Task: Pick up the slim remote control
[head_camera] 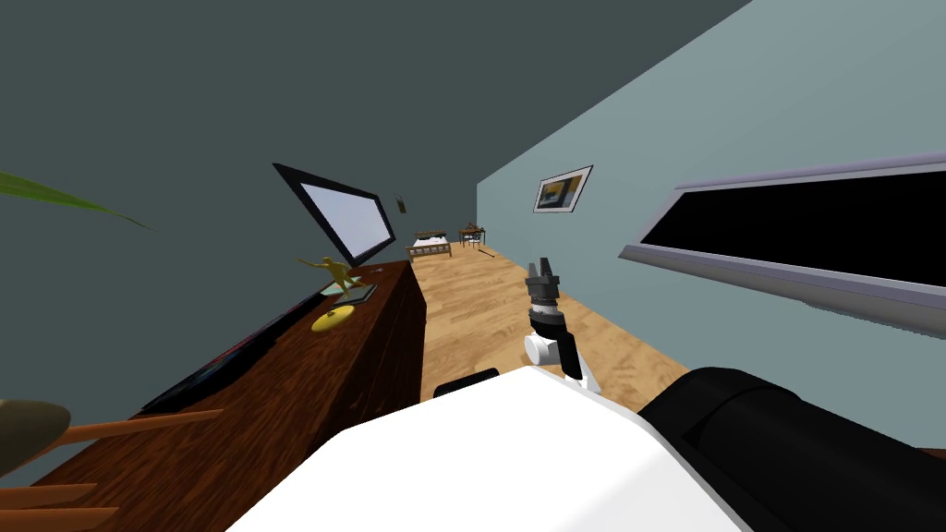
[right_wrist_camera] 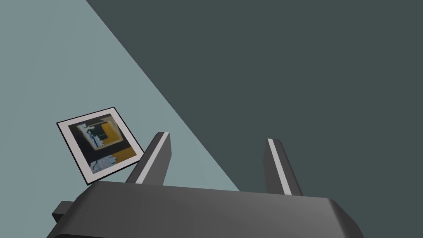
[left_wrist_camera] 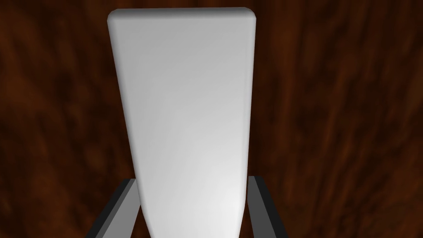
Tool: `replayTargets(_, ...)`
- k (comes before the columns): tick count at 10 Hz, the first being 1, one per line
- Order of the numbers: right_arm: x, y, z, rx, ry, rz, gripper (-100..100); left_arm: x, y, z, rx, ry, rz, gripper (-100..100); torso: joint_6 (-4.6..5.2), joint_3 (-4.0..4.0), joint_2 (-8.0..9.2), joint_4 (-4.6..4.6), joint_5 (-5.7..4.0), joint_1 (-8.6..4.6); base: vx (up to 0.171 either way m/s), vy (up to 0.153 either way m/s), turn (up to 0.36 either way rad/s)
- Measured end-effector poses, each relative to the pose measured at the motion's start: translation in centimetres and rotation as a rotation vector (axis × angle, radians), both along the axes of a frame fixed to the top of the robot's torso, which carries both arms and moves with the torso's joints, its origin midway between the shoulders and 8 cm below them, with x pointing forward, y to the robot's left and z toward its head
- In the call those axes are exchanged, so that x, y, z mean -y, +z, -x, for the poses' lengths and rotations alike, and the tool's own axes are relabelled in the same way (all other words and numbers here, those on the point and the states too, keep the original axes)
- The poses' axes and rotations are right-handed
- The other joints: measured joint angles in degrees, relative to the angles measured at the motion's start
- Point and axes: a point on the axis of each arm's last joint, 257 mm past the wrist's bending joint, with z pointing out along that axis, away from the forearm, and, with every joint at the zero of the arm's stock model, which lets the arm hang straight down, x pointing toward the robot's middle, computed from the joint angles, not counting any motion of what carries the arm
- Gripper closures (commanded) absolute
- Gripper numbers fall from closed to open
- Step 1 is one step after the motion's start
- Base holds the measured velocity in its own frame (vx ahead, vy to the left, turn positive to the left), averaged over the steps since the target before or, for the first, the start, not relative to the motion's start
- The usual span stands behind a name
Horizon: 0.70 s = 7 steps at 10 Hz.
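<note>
- Pinching the white remote with the left jaws, a finger flat against each long side: gripped across the narrow width, likely because only that fits between them.
- Lying lengthwise away from the hand, over the dark wooden surface; touching it or lifted, impossible to tell.
- No grip for the right jaws: spread and empty, fingers raised over the floor, presumably parked clear of the work.

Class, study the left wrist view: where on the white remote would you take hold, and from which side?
Grip the remote across its two long edges, at the end nearest the left gripper, approaching face-on toward the brown wooden surface behind it. It is long, flat and narrow, so probably only its width suits a pinch.
</note>
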Motion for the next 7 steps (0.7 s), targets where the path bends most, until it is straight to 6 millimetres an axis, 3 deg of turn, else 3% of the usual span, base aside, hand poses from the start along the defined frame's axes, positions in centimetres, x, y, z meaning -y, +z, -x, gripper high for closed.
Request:
replayTargets(6, 0.00, 0.00, 0.00, 0.000, 0.000, 0.000, 0, 1.11, 0.65, 0.05, -0.006, -0.015, 0.004, 100, 0.05, -0.04, -0.08, -0.01, -0.05, -0.04, 0.017, 0.011, -0.005)
replayTargets(7, 0.00, 0.00, 0.00, 0.000, 0.000, 0.000, 0, 1.11, 0.67, 0.14, -0.008, -0.016, 0.005, 0, 0.06, -0.02, -0.05, 0.00, -0.05, -0.06, 0.000, 0.000, 0.000)
